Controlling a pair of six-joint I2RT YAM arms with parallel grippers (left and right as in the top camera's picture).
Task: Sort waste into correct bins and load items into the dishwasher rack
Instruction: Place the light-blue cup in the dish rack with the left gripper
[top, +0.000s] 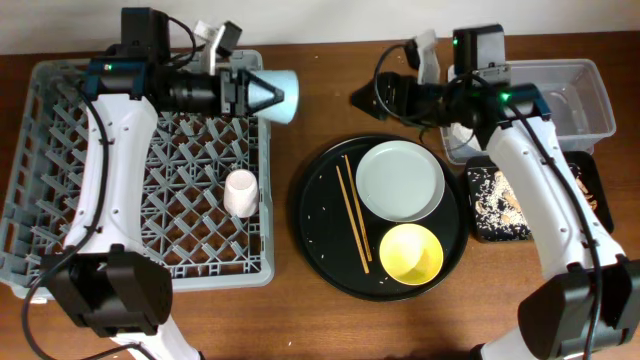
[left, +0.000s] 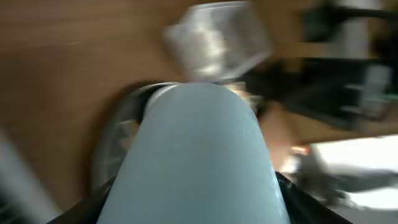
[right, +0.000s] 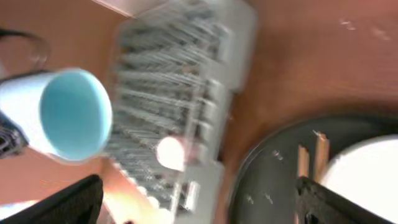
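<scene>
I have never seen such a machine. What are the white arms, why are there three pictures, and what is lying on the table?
The white arms are two robot arms, each ending in a two-finger pincer. One picture comes from a camera above the table; the other two, blurred, come from cameras on the wrists. The left pincer holds a small blue cup at the edge of the grey dishwasher rack, where a pink cup already lies. The right pincer looks empty. A round black tray carries a pale plate, a yellow bowl and chopsticks. At the right are a clear tub and a black tray with scraps.
</scene>
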